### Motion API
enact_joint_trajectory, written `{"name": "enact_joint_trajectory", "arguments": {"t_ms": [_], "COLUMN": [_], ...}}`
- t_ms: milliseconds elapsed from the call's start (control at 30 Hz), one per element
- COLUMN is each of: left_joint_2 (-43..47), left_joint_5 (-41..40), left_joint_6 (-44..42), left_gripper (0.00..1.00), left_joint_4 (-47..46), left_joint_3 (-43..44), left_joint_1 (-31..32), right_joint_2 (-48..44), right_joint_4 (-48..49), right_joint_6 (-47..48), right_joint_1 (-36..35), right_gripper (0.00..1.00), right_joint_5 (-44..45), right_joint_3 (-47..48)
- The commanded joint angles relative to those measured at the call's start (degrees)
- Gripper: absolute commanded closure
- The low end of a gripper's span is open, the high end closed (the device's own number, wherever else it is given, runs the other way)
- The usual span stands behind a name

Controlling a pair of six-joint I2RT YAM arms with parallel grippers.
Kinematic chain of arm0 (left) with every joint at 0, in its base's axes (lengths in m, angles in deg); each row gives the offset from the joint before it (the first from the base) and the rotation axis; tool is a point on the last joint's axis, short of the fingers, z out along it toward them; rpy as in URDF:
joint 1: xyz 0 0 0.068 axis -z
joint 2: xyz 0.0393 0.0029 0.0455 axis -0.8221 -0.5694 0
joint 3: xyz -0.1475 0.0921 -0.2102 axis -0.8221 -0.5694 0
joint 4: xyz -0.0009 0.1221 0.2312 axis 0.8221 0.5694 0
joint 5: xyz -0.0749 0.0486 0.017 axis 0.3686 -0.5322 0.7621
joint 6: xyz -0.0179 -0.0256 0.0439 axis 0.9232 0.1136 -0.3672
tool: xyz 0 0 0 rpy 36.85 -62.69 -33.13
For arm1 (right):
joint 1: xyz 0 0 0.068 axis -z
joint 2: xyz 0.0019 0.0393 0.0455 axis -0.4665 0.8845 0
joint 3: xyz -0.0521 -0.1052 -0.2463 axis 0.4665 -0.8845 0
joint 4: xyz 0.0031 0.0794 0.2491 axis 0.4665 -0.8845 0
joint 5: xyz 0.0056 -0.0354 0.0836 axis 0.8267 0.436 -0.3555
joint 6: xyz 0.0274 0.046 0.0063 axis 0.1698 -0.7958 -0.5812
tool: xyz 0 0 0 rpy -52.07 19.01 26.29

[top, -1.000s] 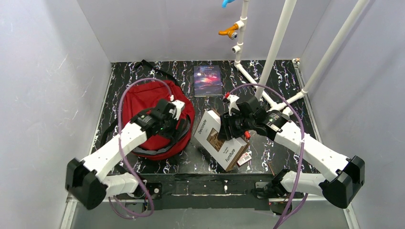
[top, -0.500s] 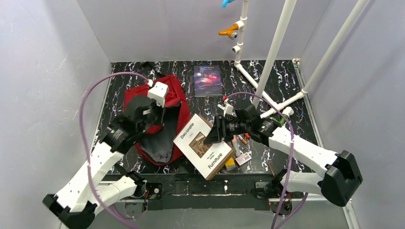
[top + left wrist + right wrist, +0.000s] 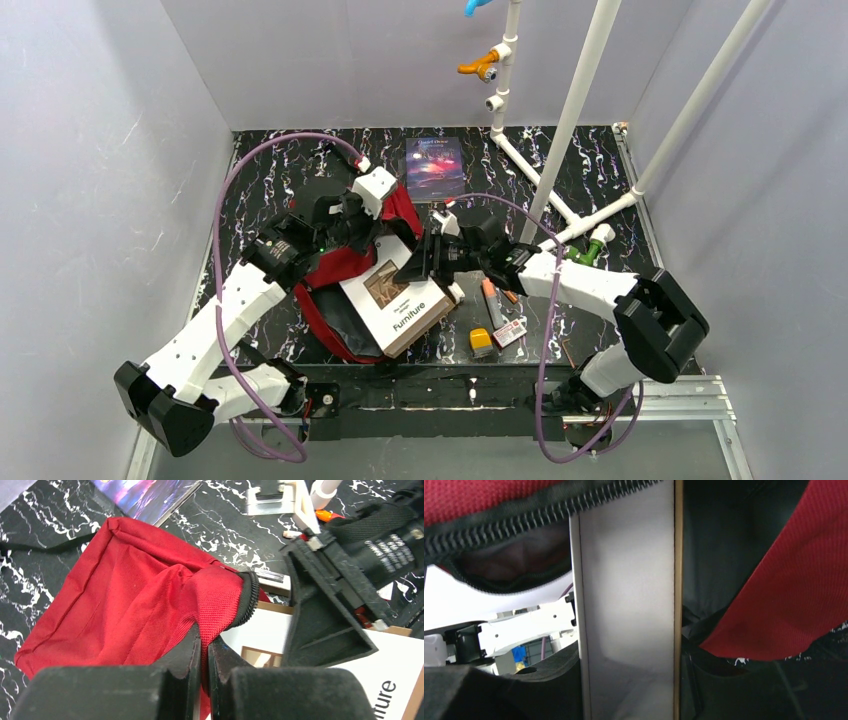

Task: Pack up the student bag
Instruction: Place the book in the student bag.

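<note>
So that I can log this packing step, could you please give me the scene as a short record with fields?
Bag: student bag, dark red, mouth open toward the right arm
Left gripper: shut on the bag's zip rim, holding it up
Right gripper: shut on the white book
White book: leading end under the lifted rim, most of it outside
Elsewhere: purple book flat at the far edge of the table; pens near the right arm

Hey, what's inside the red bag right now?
A white book sits partway in the bag's open mouth, over black lining, held by the right gripper. The left gripper pinches the rim. Anything deeper is hidden by the book and red fabric.
</note>
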Motion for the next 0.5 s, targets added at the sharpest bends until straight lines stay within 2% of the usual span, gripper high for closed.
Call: {"name": "enact_joint_trajectory", "arguments": {"t_ms": [0, 67, 133, 300, 367, 467], "left_joint_2": [0.9, 1.7, 4.0, 13.4, 16.0, 12.3], "left_joint_5": [6.6, 5.0, 0.7, -20.1, -19.0, -10.1], "left_joint_6": [-4.1, -4.1, -5.1, -7.1, -6.8, -5.3], "left_gripper": [1.00, 1.00, 1.00, 1.00, 1.00, 1.00], "left_joint_4": [-1.7, -1.3, -1.9, -8.6, -10.2, -6.7], "left_joint_3": [0.9, 0.2, -1.7, -9.6, -11.7, -10.1], "left_joint_1": [-0.3, -0.9, -0.9, -0.9, -0.9, -0.9], "right_joint_2": [4.0, 7.9, 11.6, 20.2, 25.6, 33.8], "right_joint_4": [4.0, 4.3, 0.2, -11.1, -13.2, -15.1], "right_joint_6": [1.8, 3.0, 7.6, 20.0, 24.6, 26.8], "right_joint_1": [-0.5, 0.1, 1.2, 3.5, 3.6, 3.7], "right_gripper": [0.99, 0.99, 0.99, 0.99, 0.99, 0.99], "right_joint_5": [5.7, 7.1, 8.9, 13.9, 11.8, 3.2], "right_joint_3": [6.2, 9.1, 14.7, 28.6, 34.4, 44.0]}}
